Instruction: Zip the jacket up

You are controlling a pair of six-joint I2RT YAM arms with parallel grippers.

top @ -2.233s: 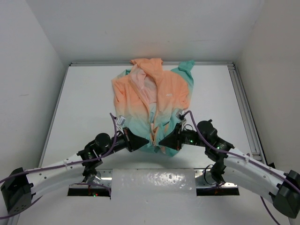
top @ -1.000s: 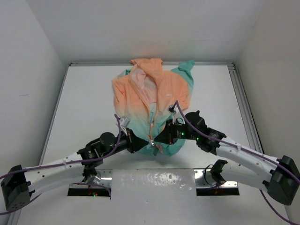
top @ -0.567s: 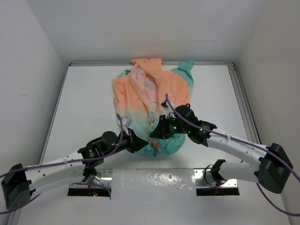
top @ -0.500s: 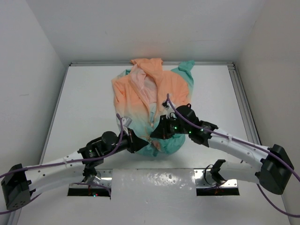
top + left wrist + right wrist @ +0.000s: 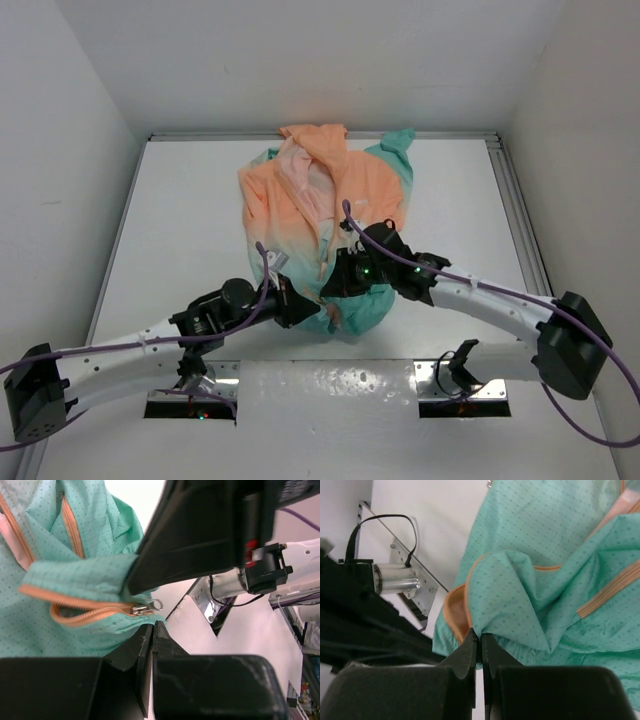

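So the jacket (image 5: pixel 325 200) is spread out around the middle of the white table (image 5: pixel 180 220), hood toward the far wall, peach-orange up top fading to mint-teal at the near hem, and the front is partly open with some pale pink lining showing. Down at the near hem the teal fabric is bunched up, and both grippers are crowded in right there. The left arm comes in low from the near-left corner on a diagonal, and the left gripper (image 5: pixel 316 308) points at the bottom edge of the hem. In the left wrist view its fingertips (image 5: pixel 146 630) are pressed flat together, right under the little metal slider (image 5: pixel 147 609) at the end of the orange zipper (image 5: pixel 90 614). Can't really tell if any cloth is caught between them, though. The right arm reaches in from the near-right, forearm crossing over the table and wrist tipped down over the teal lower panel. The right gripper (image 5: pixel 328 288) sits just beyond the left one, almost touching it. Its jaws are clamped tight on a raised fold of the teal fabric next to the zipper tape, which the right wrist view shows pretty clearly (image 5: pixel 480 636).
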